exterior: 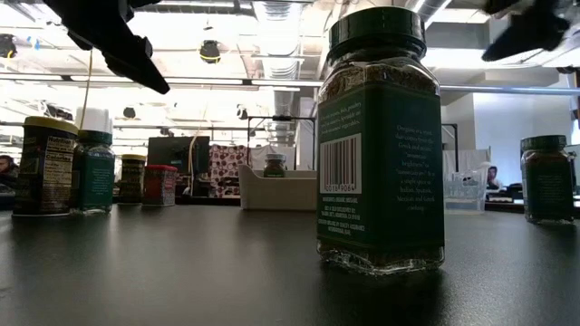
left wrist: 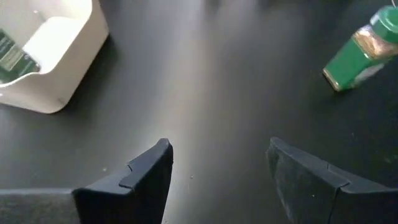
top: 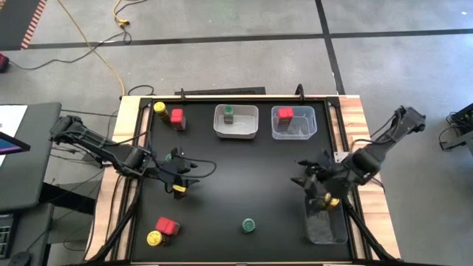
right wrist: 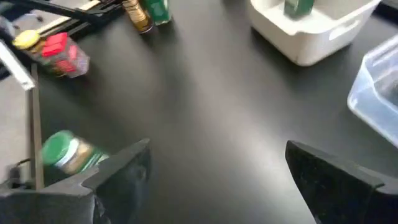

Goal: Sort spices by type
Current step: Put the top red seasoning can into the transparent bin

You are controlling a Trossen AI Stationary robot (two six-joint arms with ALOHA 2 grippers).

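My left gripper [top: 185, 174] [left wrist: 217, 149] is open and empty above the table's left middle, near a green-lidded jar [top: 170, 157] and a yellow-lidded jar [top: 179, 190]. My right gripper [top: 307, 177] [right wrist: 217, 146] is open and empty above the right middle. One green-lidded jar [top: 249, 225] [exterior: 381, 145] stands upright near the front centre. A yellow-lidded jar [top: 159, 108] and a red one [top: 177, 117] stand at the far left. Another red one [top: 166, 225] and a yellow-lidded one [top: 154, 238] stand at the near left. A yellow lid [top: 330, 201] shows by the near-right clear bin.
A white bin [top: 236, 122] at the far centre holds a green-lidded jar [top: 229, 113]. A clear bin [top: 293, 124] beside it holds a red container [top: 285, 114]. A third clear bin [top: 325, 222] sits at the near right under my right arm. Bare black table lies between the arms.
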